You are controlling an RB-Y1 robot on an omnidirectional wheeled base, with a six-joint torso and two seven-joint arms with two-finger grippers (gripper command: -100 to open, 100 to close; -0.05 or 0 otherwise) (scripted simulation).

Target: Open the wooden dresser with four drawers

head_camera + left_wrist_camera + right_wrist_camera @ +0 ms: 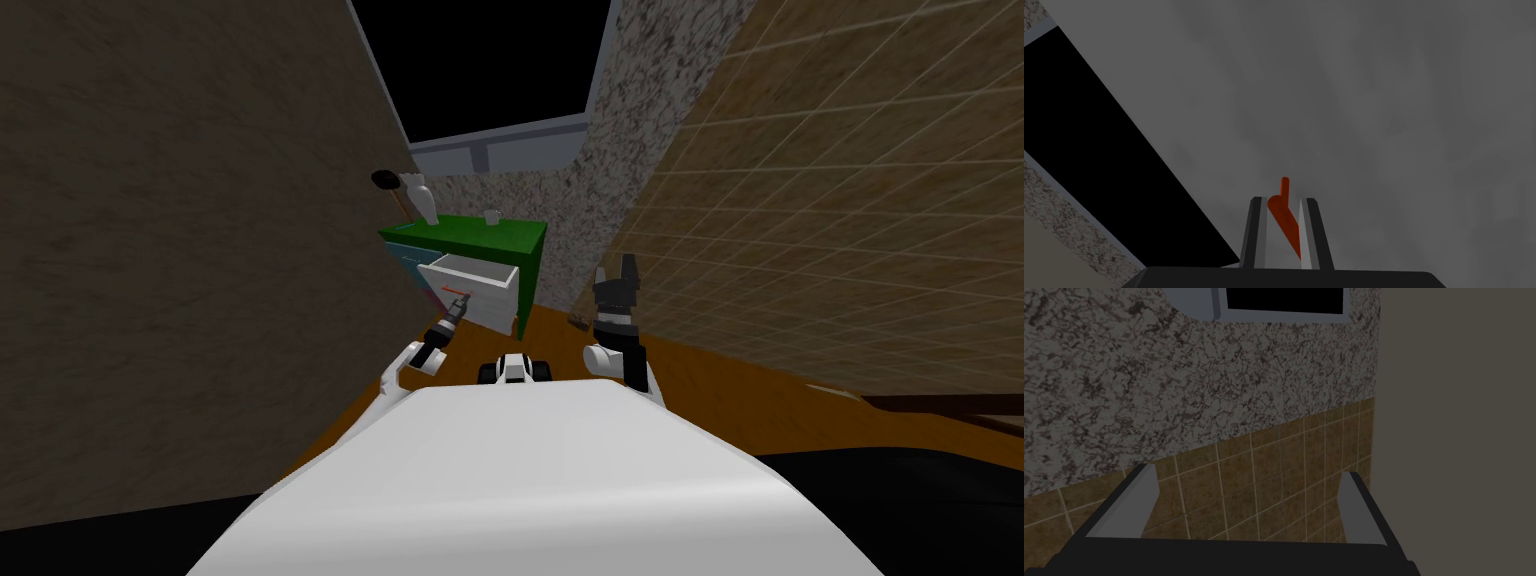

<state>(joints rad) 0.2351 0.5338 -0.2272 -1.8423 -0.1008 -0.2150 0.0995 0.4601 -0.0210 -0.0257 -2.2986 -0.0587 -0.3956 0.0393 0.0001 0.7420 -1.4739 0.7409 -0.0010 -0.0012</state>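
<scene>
**Entry: dresser corner, listed left to right**

- Black round object (383, 180) and white vase-like piece (421, 197): on the far left corner of the dresser top, at about 11 o'clock from me. They stand close to the wall and well back from the drawer fronts, so they should not interfere with a pull.
- Dresser (505, 240): green top, green side, a white drawer front and a bluish one to its left. It stands at 12 o'clock, backed into the end of the narrow room.
- Top drawer (470, 268): partly out of the carcass, with its white interior showing. The fronts below sit flush.
- Red handle (1284, 215): a thin bar on the front of the top drawer, which the left wrist view shows as a flat grey plane.
- Left pincer (456, 303): reaching toward 11 o'clock, blades closed narrowly on the red handle, one on each side. The grip lines up with the drawer's travel, which suits a straight draw toward 6 o'clock.
- Small white cup (492, 217): mid-top, toward the back, at 12 o'clock.
- Right pincer (625, 270): raised at 1 o'clock, blades spread wide and holding nothing. It looks parked clear of the drawer's path.

Judgement: the opening is under way but not complete. A steady, level pull seems called for, since a thin bar could slip out of narrow blades.
</scene>
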